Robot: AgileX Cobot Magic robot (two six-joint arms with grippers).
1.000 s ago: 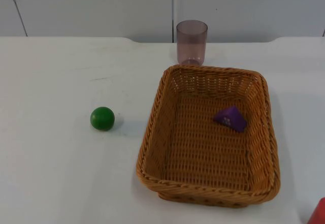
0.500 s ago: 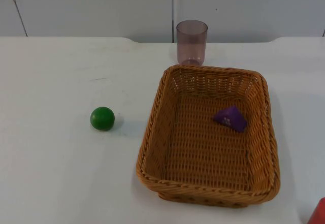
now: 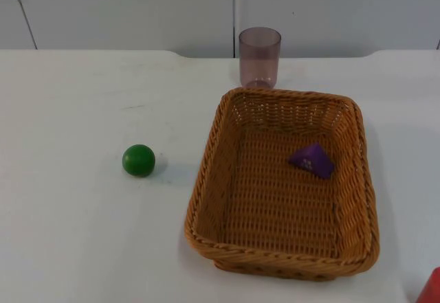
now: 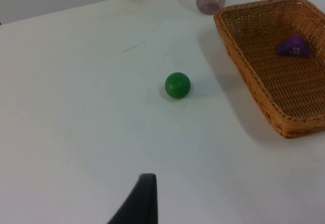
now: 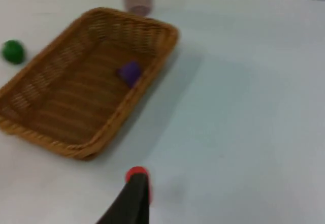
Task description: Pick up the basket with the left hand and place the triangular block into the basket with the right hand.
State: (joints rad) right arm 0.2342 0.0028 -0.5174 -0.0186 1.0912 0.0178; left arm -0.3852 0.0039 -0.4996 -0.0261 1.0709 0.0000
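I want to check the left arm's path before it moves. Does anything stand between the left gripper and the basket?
Nothing stands directly in the way. In the left wrist view, bare table lies between the fingertip and the basket. The green ball lies to the side of the basket, apart from it. The purple block already lies inside the basket.

L gripper [image 4: 144, 198] & R gripper [image 5: 133, 198] each hang above the table, holding nothing
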